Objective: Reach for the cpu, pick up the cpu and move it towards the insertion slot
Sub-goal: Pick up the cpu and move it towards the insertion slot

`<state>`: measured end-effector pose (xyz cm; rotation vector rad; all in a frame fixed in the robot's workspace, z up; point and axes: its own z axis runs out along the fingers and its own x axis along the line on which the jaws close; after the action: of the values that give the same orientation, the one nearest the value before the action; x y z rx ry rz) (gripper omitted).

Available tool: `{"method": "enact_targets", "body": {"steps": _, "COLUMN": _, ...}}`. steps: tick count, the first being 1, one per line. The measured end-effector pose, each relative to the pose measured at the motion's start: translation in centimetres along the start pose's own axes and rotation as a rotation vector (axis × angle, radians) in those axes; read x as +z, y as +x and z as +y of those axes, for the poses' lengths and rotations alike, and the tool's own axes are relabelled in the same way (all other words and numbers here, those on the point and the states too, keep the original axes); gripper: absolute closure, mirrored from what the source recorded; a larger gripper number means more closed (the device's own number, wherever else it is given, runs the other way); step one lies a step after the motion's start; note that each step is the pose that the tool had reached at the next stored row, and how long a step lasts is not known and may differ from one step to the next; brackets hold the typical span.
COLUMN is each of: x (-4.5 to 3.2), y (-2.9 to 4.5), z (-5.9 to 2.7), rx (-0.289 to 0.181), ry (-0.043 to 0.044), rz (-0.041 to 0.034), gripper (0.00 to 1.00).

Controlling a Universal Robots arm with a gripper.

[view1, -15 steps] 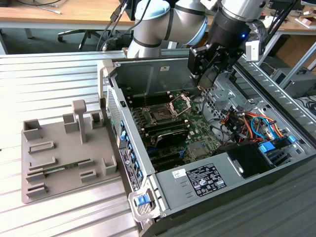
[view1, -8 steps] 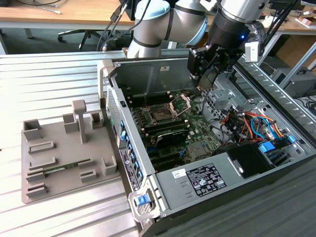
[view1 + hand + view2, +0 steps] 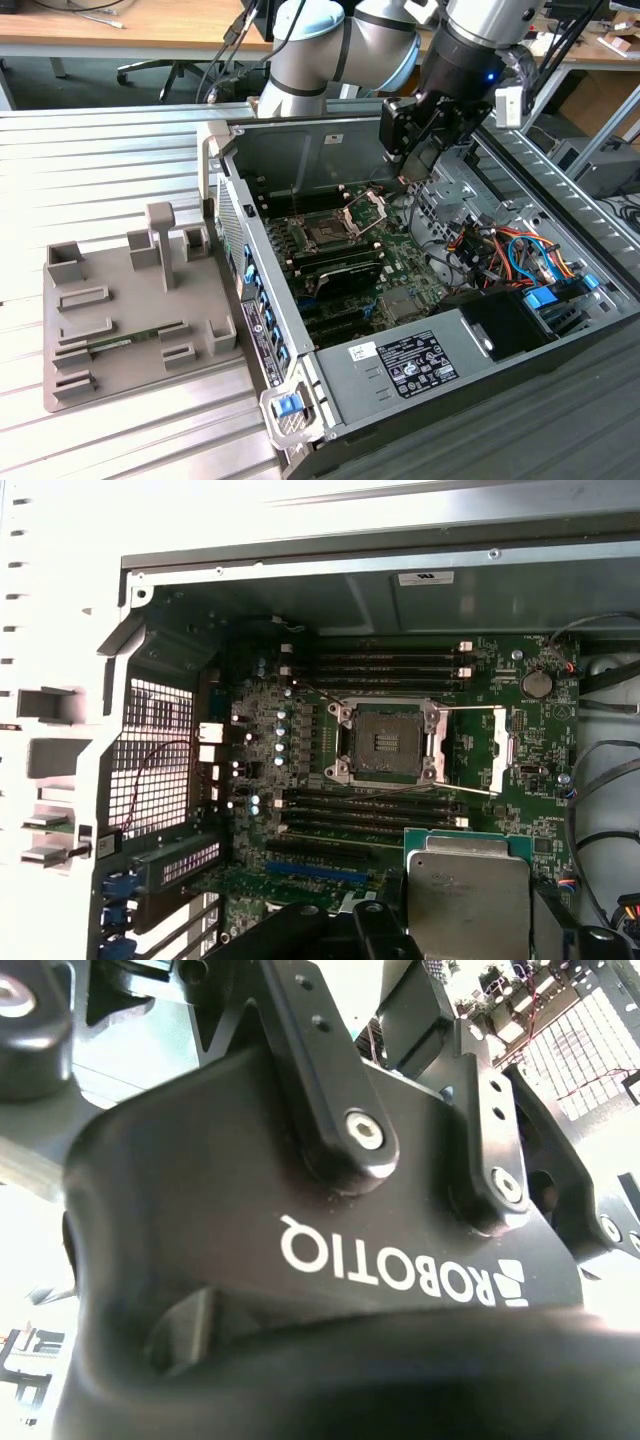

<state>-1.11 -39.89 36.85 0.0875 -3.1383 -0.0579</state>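
Hovering over the far inner side of the open grey metal computer case (image 3: 330,395), the black two-finger gripper (image 3: 413,168) is holding the cpu (image 3: 467,888), a flat square chip with a silvery metal top and a thin tan-green rim. In the first wrist view the chip is sitting level against the dark gripper body, its stamped lid facing the camera, corners showing clean and unbent as far as can be seen. In the second wrist view the black finger links (image 3: 340,1090) are drawn in around the load.

The insertion slot (image 3: 388,742), a square dark socket in a silver frame, is lying apart from the held chip, below the gripper, with its wire-lever bracket (image 3: 498,750) swung open to one side. Green circuit board (image 3: 300,810) and long black memory slots (image 3: 385,663) are bordering the socket on both sides. Coloured cable bundles (image 3: 500,255) are crowding the case floor close beside the gripper; the grey case wall (image 3: 310,150) is standing near behind it.
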Motion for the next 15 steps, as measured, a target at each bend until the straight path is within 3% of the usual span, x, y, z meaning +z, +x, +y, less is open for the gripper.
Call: {"method": "enact_targets", "body": {"steps": 15, "x": 0.29, "y": 0.0, "z": -0.01, "rx": 0.0, "ry": 0.0, "rz": 0.0, "gripper": 0.45}}
